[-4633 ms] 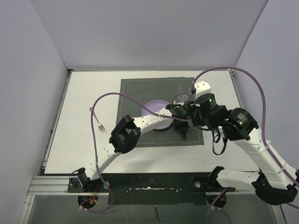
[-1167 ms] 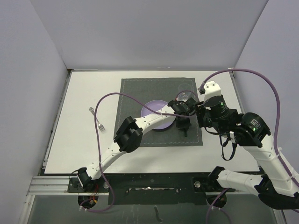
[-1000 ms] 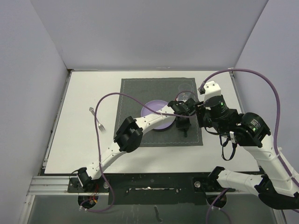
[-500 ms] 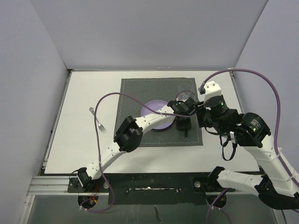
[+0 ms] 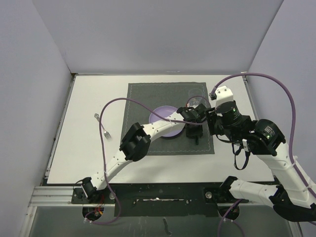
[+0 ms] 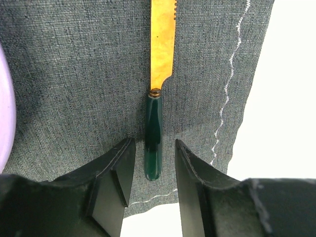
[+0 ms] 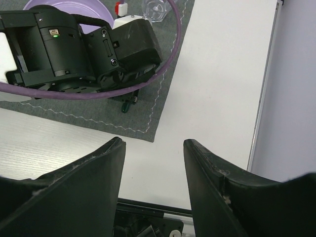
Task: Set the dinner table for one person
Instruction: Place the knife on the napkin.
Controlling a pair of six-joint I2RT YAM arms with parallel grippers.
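Looks like the knife step. The left pincer (image 6: 153, 154) is open, straddling the knife (image 6: 153, 134) handle on the mat (image 6: 74, 84), right of the plate (image 6: 4, 113). The right pincer (image 7: 154, 148) hangs open over the desk (image 5: 89, 148) that carries everything. Next I'd guess lift clear and fetch the fork (image 5: 102, 127), far left. The blade tip's cut off.

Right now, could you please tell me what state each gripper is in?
Left gripper: open, straddling the knife handle.
Right gripper: open, holding nothing.
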